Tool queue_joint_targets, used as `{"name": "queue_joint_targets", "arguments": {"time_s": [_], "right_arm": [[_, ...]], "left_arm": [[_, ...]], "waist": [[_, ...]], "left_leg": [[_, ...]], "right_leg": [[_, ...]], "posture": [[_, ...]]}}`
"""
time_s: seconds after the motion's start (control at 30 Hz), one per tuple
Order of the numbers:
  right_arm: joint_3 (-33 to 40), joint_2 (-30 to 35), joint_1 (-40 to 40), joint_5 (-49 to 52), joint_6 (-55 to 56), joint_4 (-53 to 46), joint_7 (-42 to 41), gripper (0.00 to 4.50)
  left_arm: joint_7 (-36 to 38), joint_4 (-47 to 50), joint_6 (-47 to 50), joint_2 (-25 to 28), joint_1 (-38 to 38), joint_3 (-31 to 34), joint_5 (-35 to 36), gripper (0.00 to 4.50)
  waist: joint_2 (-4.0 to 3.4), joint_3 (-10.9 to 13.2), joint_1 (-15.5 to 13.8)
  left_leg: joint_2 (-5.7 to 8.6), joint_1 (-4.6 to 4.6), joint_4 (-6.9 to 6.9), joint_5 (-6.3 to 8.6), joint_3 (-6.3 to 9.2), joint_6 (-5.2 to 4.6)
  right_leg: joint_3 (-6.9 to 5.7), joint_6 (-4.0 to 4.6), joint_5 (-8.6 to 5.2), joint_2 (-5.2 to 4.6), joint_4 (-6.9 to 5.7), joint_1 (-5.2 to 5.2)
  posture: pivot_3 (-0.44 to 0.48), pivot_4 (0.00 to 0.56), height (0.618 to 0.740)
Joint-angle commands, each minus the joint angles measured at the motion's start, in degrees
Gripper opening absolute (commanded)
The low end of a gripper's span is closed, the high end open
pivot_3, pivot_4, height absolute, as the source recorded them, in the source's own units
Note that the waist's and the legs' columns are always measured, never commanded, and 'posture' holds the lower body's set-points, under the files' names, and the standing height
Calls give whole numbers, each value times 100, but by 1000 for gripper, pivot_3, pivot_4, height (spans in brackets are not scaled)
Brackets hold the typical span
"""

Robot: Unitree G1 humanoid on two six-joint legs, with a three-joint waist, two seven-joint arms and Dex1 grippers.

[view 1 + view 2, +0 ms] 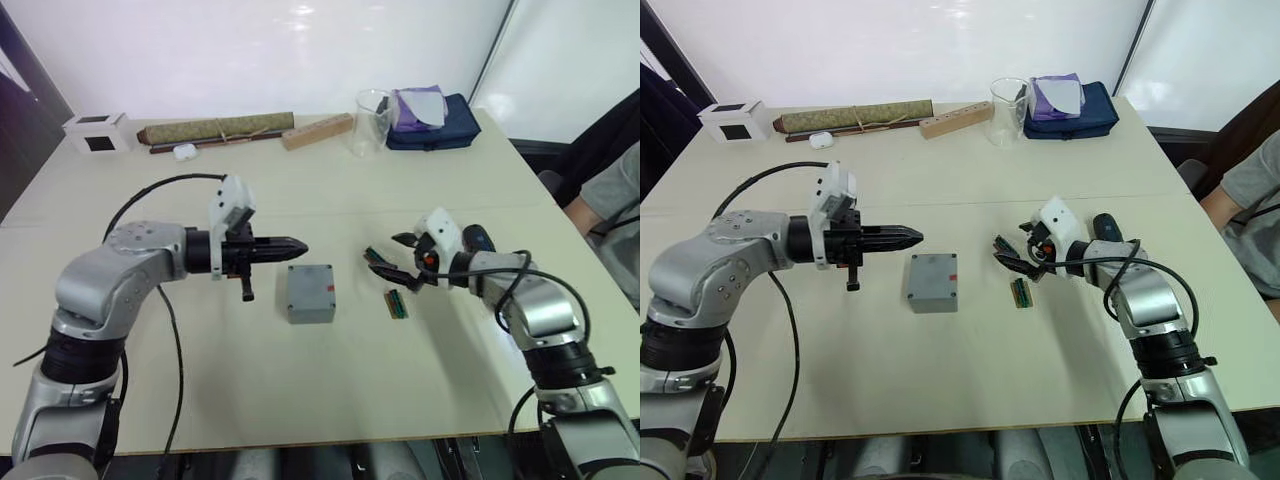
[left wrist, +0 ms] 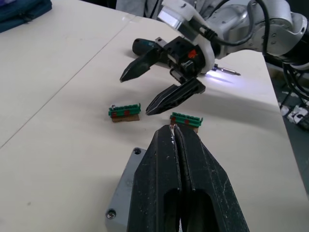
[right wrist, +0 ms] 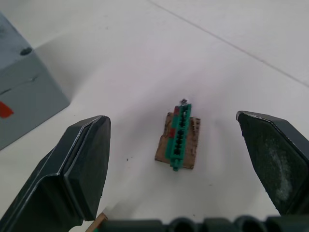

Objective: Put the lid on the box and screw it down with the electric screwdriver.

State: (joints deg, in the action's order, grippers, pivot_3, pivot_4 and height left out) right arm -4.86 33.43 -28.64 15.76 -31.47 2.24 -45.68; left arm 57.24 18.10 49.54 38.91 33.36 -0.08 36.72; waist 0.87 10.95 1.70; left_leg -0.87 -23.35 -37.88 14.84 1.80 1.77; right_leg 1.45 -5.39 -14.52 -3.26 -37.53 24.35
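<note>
No readable text, brand, number or sign anywhere. Only a small red mark, without letters, on the lid (image 1: 933, 281) near the middle of the table (image 1: 940, 390). Red patches on the two green bit holders (image 2: 124, 112), too small to read as characters. Nothing legible on the white cube (image 1: 97, 132) at the table's far left corner.

Silver arms, black cables, black jaws
</note>
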Motion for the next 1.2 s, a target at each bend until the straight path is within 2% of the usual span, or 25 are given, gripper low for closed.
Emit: {"name": "queue_joint_targets", "arguments": {"time_s": [0.03,0.23,0.77,0.87,0.9,0.93,1.2], "right_arm": [[-8,-135,-278,-196,369,250,91,3814],[-117,-313,-463,-460,486,554,253,1483],[-149,-578,-700,-726,542,1006,275,1483],[-171,-595,-727,-802,568,1110,294,739],[-154,-609,-731,-813,574,1126,307,242],[-141,-618,-733,-813,572,1125,309,98],[-66,-604,-671,-731,567,924,213,98]], "left_arm": [[-39,125,-109,84,-29,-13,-17,0],[-121,318,-131,186,-176,-99,-71,0],[-285,314,-275,172,-369,-122,-129,0],[-318,278,-343,179,-391,-123,-189,0],[-327,285,-354,181,-401,-126,-199,0],[-338,298,-354,178,-411,-128,-197,0],[-353,277,-411,187,-444,-157,-230,0]], "waist": [[0,0,2],[0,1,-5],[0,1,-62],[0,1,-62],[0,1,-62],[0,0,-63],[0,1,-62]], "left_leg": [[0,0,-2,0,-1,0],[1,-1,-2,0,-1,0],[1,-1,-2,0,-2,0],[1,-1,-2,0,-3,1],[1,-1,-2,0,-3,0],[1,-1,-2,0,-3,1],[1,-1,-2,0,-2,1]], "right_leg": [[0,0,0,0,0,-1],[1,0,0,-1,1,-1],[1,1,0,-1,1,-1],[1,1,0,-2,1,-1],[1,1,0,-2,1,-1],[1,1,0,-2,1,-1],[1,1,0,-2,1,-1]], "posture": [[0,150,740],[0,150,740],[0,150,740],[0,150,740],[0,150,740],[0,150,740],[0,150,740]]}}
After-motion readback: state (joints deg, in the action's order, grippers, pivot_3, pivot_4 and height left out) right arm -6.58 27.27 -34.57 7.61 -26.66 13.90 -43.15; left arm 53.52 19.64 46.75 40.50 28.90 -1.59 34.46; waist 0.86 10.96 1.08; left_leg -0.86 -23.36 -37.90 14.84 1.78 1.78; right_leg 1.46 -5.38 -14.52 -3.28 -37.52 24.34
